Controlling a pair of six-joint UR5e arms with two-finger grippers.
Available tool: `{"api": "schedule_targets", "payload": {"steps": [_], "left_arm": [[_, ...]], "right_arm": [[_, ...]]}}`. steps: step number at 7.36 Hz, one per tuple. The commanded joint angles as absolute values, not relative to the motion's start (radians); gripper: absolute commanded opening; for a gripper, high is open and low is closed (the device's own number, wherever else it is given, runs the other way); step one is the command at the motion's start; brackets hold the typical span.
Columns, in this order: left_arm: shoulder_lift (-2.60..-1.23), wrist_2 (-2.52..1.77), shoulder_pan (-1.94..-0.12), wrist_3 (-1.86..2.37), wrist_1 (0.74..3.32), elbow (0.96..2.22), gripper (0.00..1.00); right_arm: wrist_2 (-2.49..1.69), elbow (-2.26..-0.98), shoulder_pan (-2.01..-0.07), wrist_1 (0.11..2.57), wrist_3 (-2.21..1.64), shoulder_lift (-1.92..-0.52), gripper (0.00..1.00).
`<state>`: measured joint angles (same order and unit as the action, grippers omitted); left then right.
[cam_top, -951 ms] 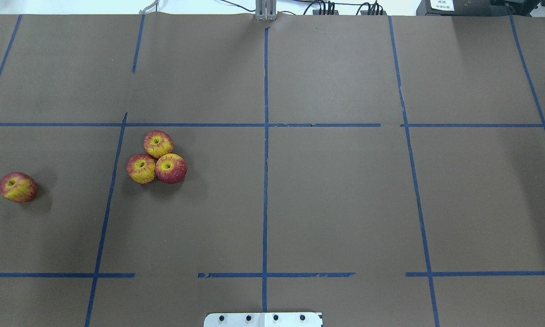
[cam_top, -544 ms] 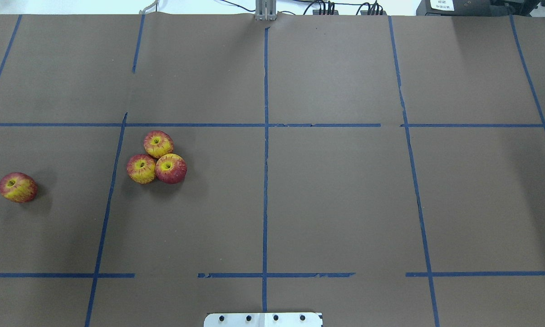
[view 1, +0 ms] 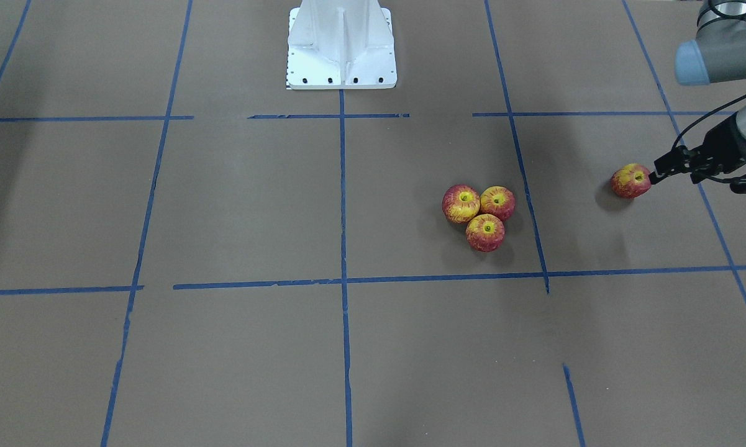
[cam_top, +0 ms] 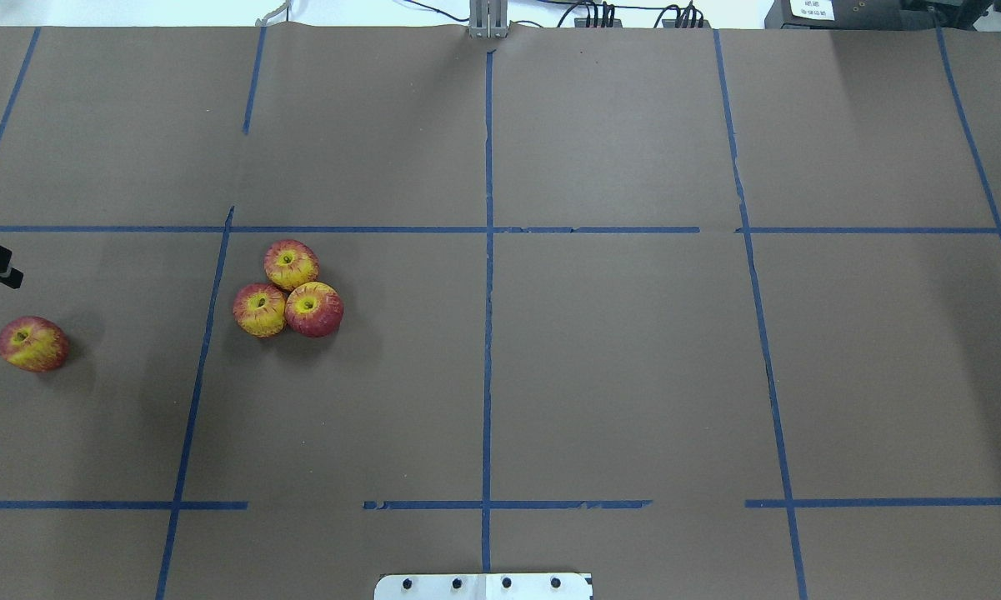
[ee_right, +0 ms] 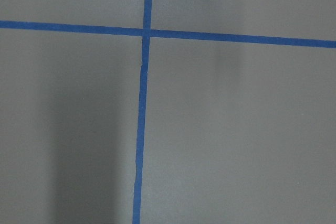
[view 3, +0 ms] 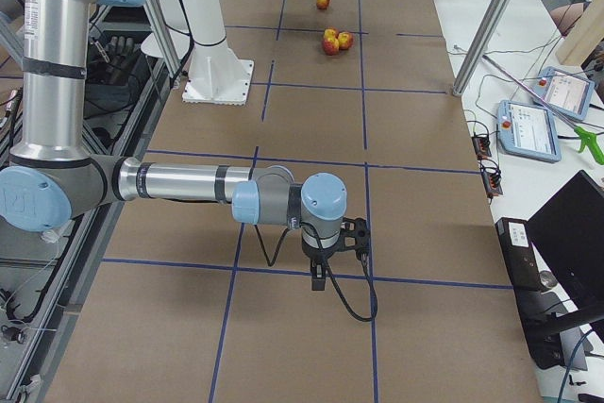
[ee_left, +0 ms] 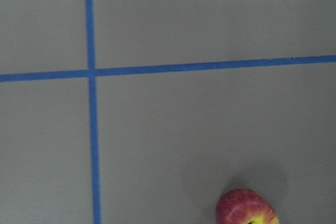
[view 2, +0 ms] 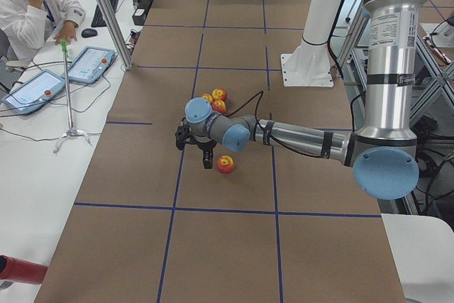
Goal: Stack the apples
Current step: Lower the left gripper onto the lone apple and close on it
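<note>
Three apples [cam_top: 287,287] sit touching in a cluster left of the table's middle; they also show in the front view [view 1: 484,217]. A fourth apple [cam_top: 33,343] lies alone at the far left, seen too in the front view [view 1: 631,180] and at the bottom edge of the left wrist view [ee_left: 247,209]. My left gripper [view 1: 699,177] hovers above the table just beside this lone apple, open and empty; one finger [cam_top: 0,273] shows at the overhead view's left edge. My right gripper [view 3: 321,276] hangs low over bare table far to the right; I cannot tell if it is open.
The white robot base [view 1: 341,43] stands at the near middle edge. Blue tape lines [cam_top: 487,250] divide the brown table cover. An operator [view 2: 28,5] sits at a side desk with tablets [view 2: 89,65], beyond a metal post [view 2: 106,12].
My left gripper has come into the overhead view at its left edge, near the lone apple. The apples have not moved.
</note>
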<state>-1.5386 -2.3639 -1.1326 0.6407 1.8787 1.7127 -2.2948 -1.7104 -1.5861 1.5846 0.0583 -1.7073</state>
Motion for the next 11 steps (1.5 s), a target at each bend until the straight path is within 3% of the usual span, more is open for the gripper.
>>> {"api": "schedule_targets", "payload": {"steps": [1, 9, 10, 11], "left_arm": [[-1.537, -2.339, -1.069, 0.698, 1.894, 1.703, 1.00], [-1.540, -2.339, -0.968, 0.696, 1.927, 1.592, 1.00], [-1.539, -2.339, -0.959, 0.696, 1.975, 1.565, 0.79], [-1.540, -2.339, -0.951, 0.696, 1.988, 1.540, 0.23]], "right_arm": [[-2.295, -1.710, -1.586, 1.585, 0.058, -1.707, 1.00], [-2.295, -1.710, -1.586, 1.585, 0.058, -1.707, 1.00], [-2.295, -1.710, -1.586, 1.585, 0.058, -1.707, 1.00], [-2.295, -1.710, -1.586, 1.585, 0.058, -1.707, 1.00]]}}
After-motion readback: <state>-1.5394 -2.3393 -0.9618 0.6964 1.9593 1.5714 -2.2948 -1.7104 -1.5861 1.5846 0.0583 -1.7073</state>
